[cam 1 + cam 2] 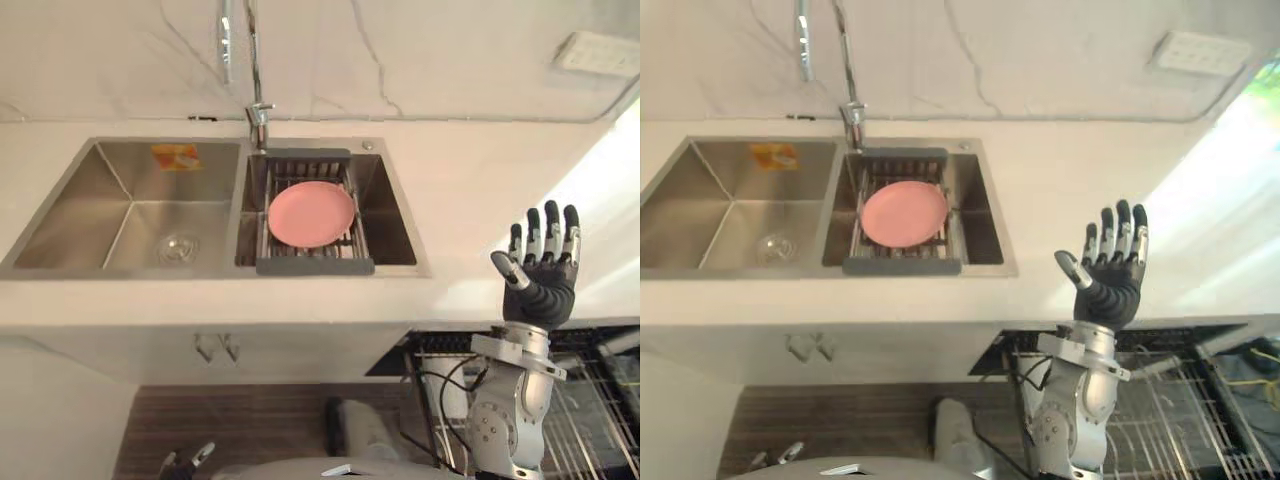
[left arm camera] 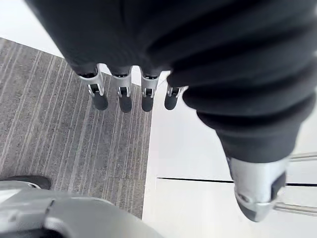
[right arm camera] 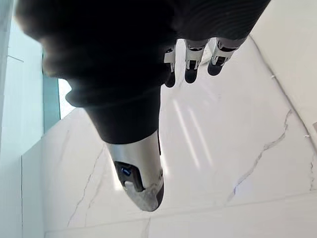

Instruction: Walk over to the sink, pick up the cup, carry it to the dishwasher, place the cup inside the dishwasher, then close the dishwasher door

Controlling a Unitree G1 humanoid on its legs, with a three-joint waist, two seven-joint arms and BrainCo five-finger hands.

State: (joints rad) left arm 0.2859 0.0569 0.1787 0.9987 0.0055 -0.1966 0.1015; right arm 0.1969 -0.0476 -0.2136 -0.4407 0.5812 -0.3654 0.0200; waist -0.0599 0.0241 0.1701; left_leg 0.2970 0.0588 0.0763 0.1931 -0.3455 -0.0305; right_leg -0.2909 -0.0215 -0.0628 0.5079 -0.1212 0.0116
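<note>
In left basin of sink (image 1: 62,215), small clear cup (image 1: 178,247) sits on bottom, at 9 o'clock from pink plate (image 1: 311,213). Plate lies on rack (image 1: 315,265) in right basin. Right hand (image 1: 545,285) up at 4 o'clock from plate, by tabletop (image 1: 470,190) edge, fingers straight, apart, empty. Left hand (image 2: 147,96) low over floor (image 2: 59,129), fingers straight, empty. Dishwasher basket (image 1: 590,400) at 5 o'clock.

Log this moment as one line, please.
right hand open, raised | left hand open, low | pink plate on sink rack
</note>
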